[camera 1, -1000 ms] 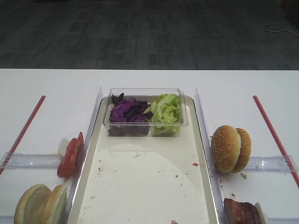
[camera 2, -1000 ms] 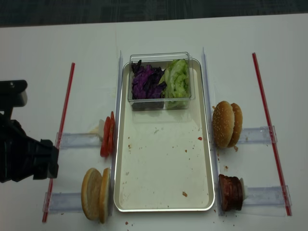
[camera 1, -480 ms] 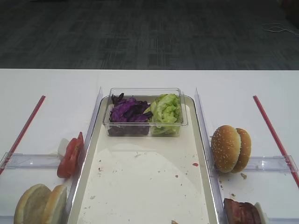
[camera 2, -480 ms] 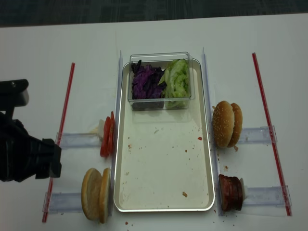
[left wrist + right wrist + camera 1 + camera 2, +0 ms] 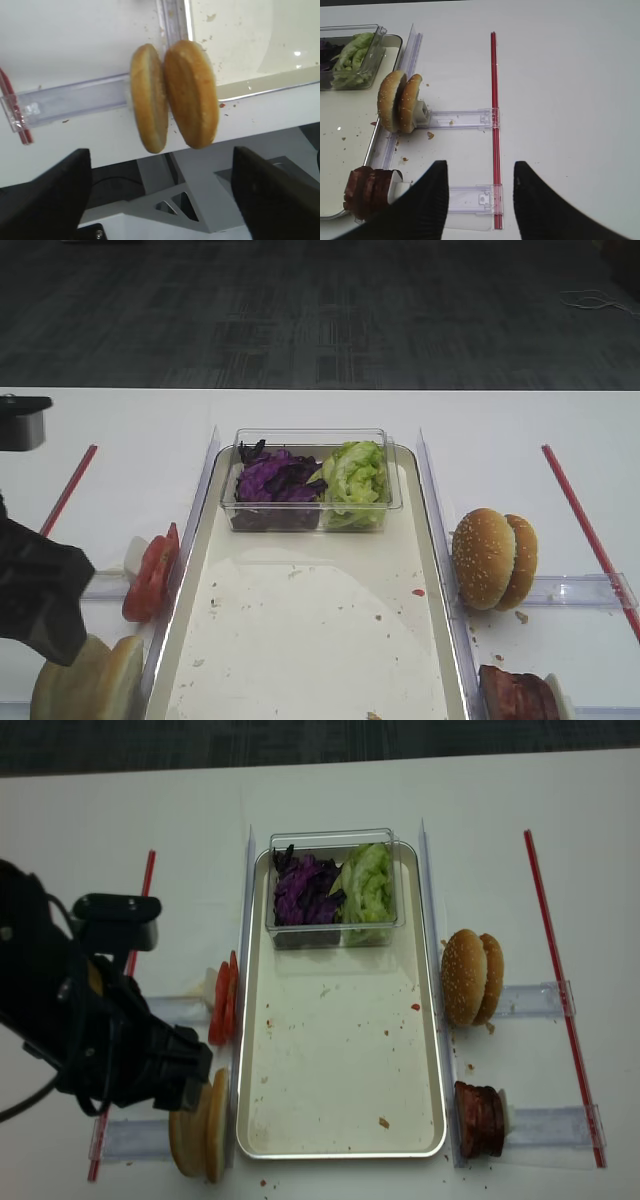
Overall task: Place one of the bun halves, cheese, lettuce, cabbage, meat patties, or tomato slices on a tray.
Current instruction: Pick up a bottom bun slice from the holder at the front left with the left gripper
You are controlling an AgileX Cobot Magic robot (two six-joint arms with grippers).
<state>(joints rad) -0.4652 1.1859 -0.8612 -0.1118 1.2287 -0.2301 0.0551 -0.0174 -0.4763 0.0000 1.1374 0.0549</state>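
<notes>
The left gripper (image 5: 160,195) hangs over the 2 bun halves (image 5: 172,97), its fingers (image 5: 47,192) spread wide on either side and touching neither; it grasps nothing. The halves stand on edge, pressed together, in a clear rack (image 5: 70,100) just beside the tray's (image 5: 340,1060) left rim. The right gripper (image 5: 480,197) is also released, poised away from the racks. On the tray sits a clear tub (image 5: 335,840) holding cabbage (image 5: 305,890) and lettuce (image 5: 368,885). Tomato slices (image 5: 224,1000) stand left of the tray.
</notes>
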